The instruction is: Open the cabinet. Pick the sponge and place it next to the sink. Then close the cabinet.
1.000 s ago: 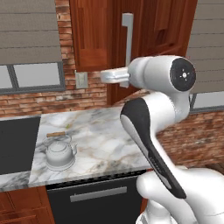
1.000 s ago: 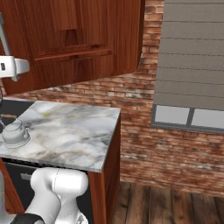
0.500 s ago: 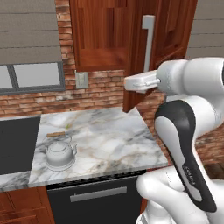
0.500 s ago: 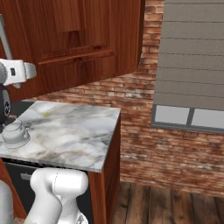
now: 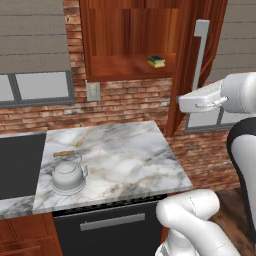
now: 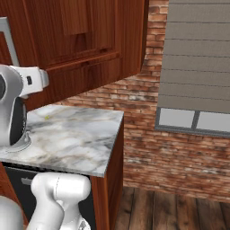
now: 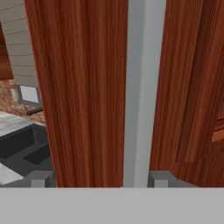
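**Cabinet door swung wide, gripper at the handle — sponge pick comes next**

Left base view: the cabinet (image 5: 131,44) is open, its door (image 5: 192,60) standing nearly edge-on at the right with the silver bar handle (image 5: 200,55) facing the arm. The sponge (image 5: 156,61), yellow under dark green, lies on the cabinet shelf (image 5: 125,67) near its right end. The gripper (image 5: 186,102) sits at the lower end of the handle. Below, a metal kettle (image 5: 68,175) stands at the front left of the marble counter (image 5: 120,160), and the dark sink (image 5: 17,162) lies at the counter's left edge.

Right base view: the door's panelled face (image 6: 81,40) spans the upper left; the white hand (image 6: 31,81) is against it, above the counter's far edge.

Hand view: the grey handle bar runs straight up between the two finger tips (image 7: 41,178). The fingers straddle it with a wide gap on the left only, so no clamp on it looks likely, though contact cannot be told. The sink basin (image 7: 22,146) shows at lower left.

Judgement: opening step is about finished. Next move calls for backing off the handle, going around the door edge, and reaching into the shelf's right end for the sponge.
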Robot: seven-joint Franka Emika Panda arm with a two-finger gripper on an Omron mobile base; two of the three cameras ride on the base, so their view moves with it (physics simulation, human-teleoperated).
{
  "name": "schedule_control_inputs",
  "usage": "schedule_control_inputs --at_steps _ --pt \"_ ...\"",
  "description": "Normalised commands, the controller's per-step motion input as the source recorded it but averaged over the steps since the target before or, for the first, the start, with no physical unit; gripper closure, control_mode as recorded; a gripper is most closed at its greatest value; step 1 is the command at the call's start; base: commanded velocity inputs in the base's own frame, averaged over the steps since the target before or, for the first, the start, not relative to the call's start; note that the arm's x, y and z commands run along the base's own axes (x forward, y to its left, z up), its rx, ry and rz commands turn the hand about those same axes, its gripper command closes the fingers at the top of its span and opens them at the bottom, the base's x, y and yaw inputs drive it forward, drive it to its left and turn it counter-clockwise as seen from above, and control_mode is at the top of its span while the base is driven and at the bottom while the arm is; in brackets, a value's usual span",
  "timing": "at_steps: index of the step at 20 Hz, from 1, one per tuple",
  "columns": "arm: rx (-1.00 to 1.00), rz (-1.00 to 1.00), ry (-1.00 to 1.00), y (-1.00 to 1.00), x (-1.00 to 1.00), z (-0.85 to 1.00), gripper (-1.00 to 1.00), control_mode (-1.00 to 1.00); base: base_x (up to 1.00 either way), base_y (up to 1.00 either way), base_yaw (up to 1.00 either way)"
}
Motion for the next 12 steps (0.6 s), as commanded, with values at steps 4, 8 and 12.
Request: schedule_control_inputs --at_steps 4,8,12 --pt "0.02 -0.11 0.0 -0.15 0.06 0.0 -1.0 -1.0 0.0 0.0 0.0" --pt "0.0 0.0 0.0 0.0 0.0 0.0 -1.0 -1.0 0.0 0.0 0.0" --pt "0.0 0.0 0.0 0.0 -0.03 0.0 -1.0 -1.0 0.0 0.0 0.0"
